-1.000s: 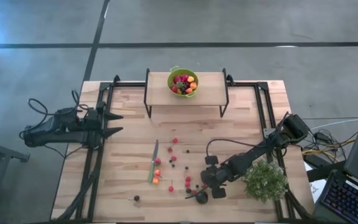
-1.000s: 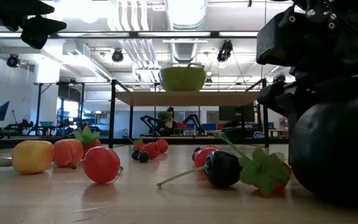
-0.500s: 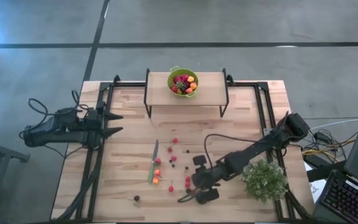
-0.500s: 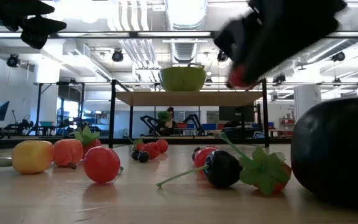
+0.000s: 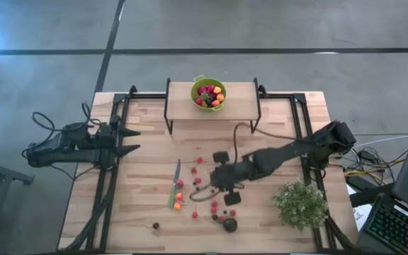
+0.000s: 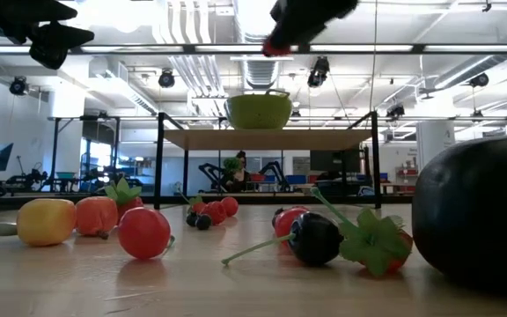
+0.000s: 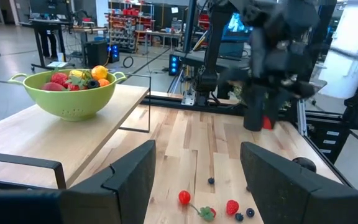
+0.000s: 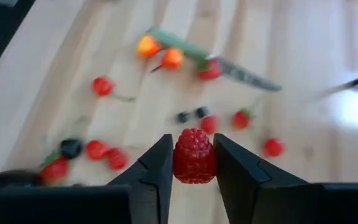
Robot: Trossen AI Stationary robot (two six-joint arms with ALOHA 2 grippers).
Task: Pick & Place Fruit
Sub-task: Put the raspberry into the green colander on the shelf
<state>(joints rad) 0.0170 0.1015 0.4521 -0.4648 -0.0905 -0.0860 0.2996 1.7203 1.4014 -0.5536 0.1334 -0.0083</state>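
Note:
Many small fruits [image 5: 198, 185] lie scattered on the wooden table's near middle, mostly red, some dark, a few orange. A bigger dark round one [image 5: 229, 224] lies near the front edge. More fruit fills a green bowl [image 5: 208, 94] on the raised shelf at the far edge. My right gripper [image 8: 193, 163] hangs high above the scattered fruit, shut on a red raspberry [image 8: 194, 155]. In the high view it [image 5: 215, 185] is over the table's middle. My left gripper [image 5: 132, 140] waits open at the table's left edge, holding nothing. My right gripper pinches the raspberry's two sides [image 8: 180, 160] between its two fingers. The fingers slant downward toward the table's left. The berry is lifted well clear of the table and shows as a red spot under the fingers [image 6: 276, 47] in the low view.
A green-handled knife [image 5: 175, 183] lies left of the scattered fruit. A bushy pale-green plant [image 5: 301, 204] stands at the near right. The shelf [image 5: 239, 99] on black legs spans the far middle. Black rails [image 5: 106, 177] run along the table's sides.
My right gripper has risen from the near right, beside the plant and the big dark fruit. It has moved toward the table's left and far edges and rolled somewhat. The raspberry has stayed between its fingers and is lifted high above the table.

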